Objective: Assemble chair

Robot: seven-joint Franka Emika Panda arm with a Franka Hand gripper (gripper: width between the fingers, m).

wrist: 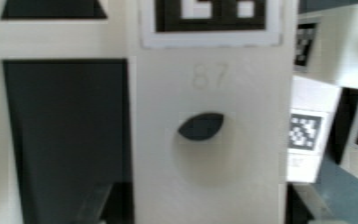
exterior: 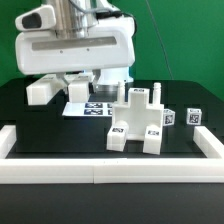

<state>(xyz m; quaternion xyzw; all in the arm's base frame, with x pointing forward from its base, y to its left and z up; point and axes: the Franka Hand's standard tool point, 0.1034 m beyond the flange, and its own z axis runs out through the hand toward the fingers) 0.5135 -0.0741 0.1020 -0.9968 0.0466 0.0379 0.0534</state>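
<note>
The chair [exterior: 135, 125] stands beside the marker board [exterior: 80, 108], behind the rail [exterior: 110, 171].

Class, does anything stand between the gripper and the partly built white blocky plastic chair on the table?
Only the flat marker board lies low between the gripper and the white blocky chair; nothing upright visibly blocks.

Black table [exterior: 50, 135], white border rail [exterior: 110, 172], marker board [exterior: 85, 108], partly built chair [exterior: 135, 125], small tagged block [exterior: 193, 117]
</note>
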